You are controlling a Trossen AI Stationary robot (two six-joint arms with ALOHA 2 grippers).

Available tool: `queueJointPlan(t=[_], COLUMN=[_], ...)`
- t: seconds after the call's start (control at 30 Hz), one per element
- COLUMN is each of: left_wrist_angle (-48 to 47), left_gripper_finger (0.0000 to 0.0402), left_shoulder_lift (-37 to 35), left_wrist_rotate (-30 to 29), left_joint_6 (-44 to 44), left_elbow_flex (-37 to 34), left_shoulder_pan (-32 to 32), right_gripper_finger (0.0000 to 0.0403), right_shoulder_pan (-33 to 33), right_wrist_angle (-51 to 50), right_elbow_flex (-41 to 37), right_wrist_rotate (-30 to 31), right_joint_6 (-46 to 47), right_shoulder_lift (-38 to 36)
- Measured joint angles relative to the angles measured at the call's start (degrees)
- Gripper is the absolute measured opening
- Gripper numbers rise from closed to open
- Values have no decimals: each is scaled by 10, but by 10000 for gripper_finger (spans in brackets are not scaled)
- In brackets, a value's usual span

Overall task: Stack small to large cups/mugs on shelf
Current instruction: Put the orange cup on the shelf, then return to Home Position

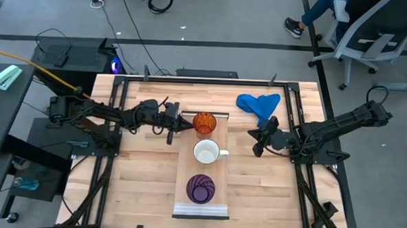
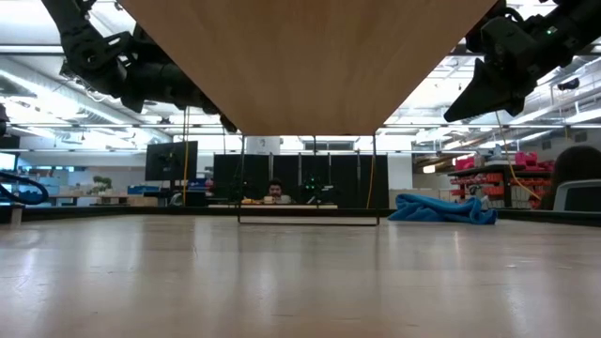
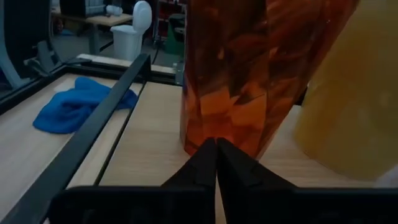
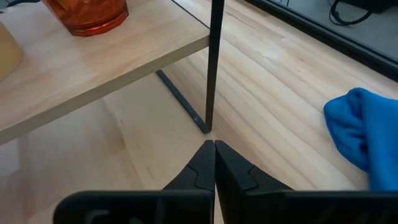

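Where the shelf (image 1: 202, 170) runs down the middle of the table (image 1: 145, 187) in the high view, three vessels stand on it in a row, apart from one another; the orange ribbed cup (image 1: 204, 123) sits at the far end, the white mug (image 1: 206, 152) in the middle with its handle turned toward the right arm, and the purple ribbed cup (image 1: 200, 188) near the pale metal edge at the close end; the left gripper (image 1: 187, 125) lies just beside the orange cup on its left side, its fingers pressed together with nothing between them, and in the left wrist view their joined tips (image 3: 216, 149) point at the foot of the cup, though whether they touch it cannot be told; the right gripper (image 1: 256, 145) hangs above the table to the right of the shelf, about level with the orange cup and well apart from it, its fingers likewise closed on nothing; the blue cloth (image 1: 259, 104) lies crumpled on the tabletop beyond the right gripper, near the far right corner; the shelf stands raised on thin dark legs (image 4: 211, 68).
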Motion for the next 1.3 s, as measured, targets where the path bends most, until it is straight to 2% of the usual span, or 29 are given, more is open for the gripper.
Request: queueJointPlan(t=[0.27, 0.47, 0.57, 0.73, 1.0, 1.13, 1.3], left_wrist_angle=[-13, -71, -136, -273, -492, -580, -682], left_gripper_finger=[19, 7, 13, 25, 9, 8, 30], left_shoulder_lift=[-7, -62, -106, -191, -329, -369, -388], left_wrist_rotate=[0, -12, -20, -107, -178, -215, -236], left_joint_6=[-8, -6, -6, -17, -77, -109, -160], left_elbow_flex=[0, 0, 0, 0, 0, 0, 0], left_shoulder_pan=[8, 8, 8, 6, 6, 6, 5], right_gripper_finger=[9, 9, 9, 9, 9, 9, 9], right_shoulder_pan=[0, 0, 0, 0, 0, 0, 0], right_wrist_angle=[0, 0, 0, -8, -27, -31, -34], right_elbow_flex=[0, 0, 0, 0, 0, 0, 0], right_wrist_rotate=[-1, -1, -2, -3, -3, -7, -23], right_joint_6=[4, 4, 4, 1, 1, 2, 16], right_shoulder_lift=[0, 0, 0, 0, 0, 0, 0])
